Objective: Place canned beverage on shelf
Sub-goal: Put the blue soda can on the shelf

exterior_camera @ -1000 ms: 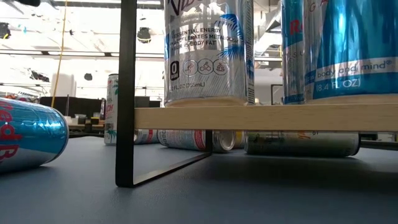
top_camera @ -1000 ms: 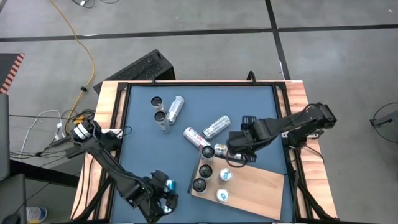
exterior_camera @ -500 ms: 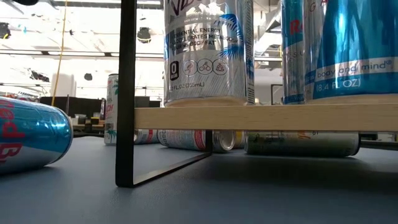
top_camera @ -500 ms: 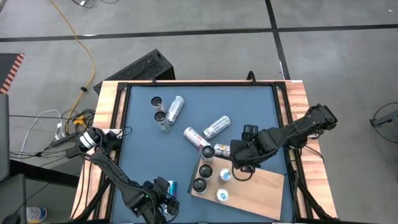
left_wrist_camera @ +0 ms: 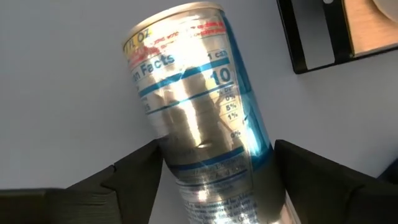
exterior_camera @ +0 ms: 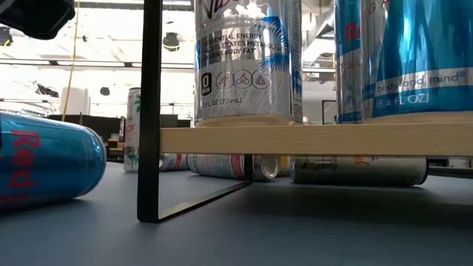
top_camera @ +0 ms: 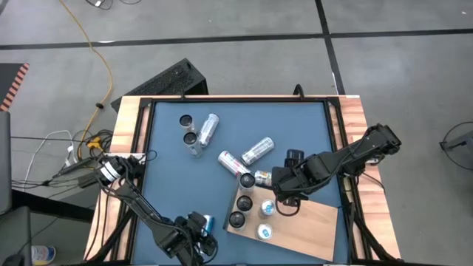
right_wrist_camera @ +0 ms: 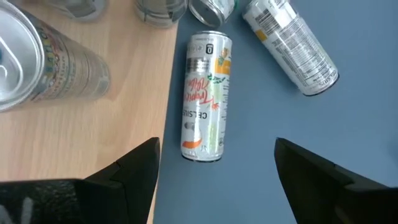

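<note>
Blue-grey tabletop (top_camera: 170, 170) is seen from above, with the pale wooden shelf (top_camera: 310, 225) at its near right carrying upright cans. From table height, a glossy blue can (exterior_camera: 44, 166) lies on its side beside the shelf's black metal leg (exterior_camera: 150, 111). Past the left gripper (left_wrist_camera: 217, 180), parted fingers flank that cylindrical can without a visible clamp. Past the right gripper (right_wrist_camera: 214, 171), released jaws hang over a white can (right_wrist_camera: 204, 99) lying against the shelf's edge.

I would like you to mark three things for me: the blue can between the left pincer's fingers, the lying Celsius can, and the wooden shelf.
blue can (left_wrist_camera: 199, 118), left wrist view, on its label side.
Celsius can (right_wrist_camera: 204, 99), right wrist view, mid-body.
shelf (top_camera: 314, 225), high view, bare board surface.
</note>
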Motion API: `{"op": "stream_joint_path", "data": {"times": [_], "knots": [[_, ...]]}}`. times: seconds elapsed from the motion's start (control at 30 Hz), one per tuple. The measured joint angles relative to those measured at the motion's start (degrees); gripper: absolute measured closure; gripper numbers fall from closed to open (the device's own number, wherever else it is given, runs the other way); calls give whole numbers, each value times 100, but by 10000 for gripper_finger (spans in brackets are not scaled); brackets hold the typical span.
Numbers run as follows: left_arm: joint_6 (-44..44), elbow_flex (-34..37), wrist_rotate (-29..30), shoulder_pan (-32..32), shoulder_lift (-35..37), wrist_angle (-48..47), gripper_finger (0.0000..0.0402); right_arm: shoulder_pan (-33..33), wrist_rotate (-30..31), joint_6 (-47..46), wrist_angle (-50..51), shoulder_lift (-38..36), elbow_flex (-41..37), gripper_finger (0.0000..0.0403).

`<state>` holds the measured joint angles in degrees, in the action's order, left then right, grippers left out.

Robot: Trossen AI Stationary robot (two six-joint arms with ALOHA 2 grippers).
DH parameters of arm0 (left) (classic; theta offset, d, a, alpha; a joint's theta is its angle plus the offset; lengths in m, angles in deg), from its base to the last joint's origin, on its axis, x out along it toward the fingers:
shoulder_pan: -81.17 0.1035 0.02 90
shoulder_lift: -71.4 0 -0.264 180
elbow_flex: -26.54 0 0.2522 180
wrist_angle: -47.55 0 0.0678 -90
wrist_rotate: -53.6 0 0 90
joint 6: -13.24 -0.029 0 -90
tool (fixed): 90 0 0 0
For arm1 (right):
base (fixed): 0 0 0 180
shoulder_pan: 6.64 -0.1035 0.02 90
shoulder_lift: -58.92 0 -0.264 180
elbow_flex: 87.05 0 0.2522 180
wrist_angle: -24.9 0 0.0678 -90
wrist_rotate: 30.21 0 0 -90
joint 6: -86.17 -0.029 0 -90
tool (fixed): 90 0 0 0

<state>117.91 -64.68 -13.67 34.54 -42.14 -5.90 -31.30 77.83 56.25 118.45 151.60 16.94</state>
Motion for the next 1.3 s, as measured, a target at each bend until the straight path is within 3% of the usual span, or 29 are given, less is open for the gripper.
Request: {"op": "stream_joint_path", "data": {"times": [0.23, 0.53, 0.8, 0.97, 1.1, 1.3], "knots": [[-254, 7, 327, -35, 7, -22, 175, -11, 4, 338, -293, 0, 0, 106], [-840, -268, 611, -42, 67, -320, 178, -34, 6, 785, -498, 0, 0, 106], [-973, -374, 1139, -238, 649, -843, 178, -166, 5, 1433, -1123, 0, 7, 106], [-889, -378, 1860, -495, 1195, -1302, 179, -236, 5, 1786, -1162, -4, 396, 106], [-1356, -378, 2712, -664, 1687, -1381, 179, -234, 6, 1858, -1011, -32, 934, 106], [-3317, -378, 4109, -732, 2397, -1083, 179, -275, -35, 1976, -1397, -127, 1923, 106]]}}
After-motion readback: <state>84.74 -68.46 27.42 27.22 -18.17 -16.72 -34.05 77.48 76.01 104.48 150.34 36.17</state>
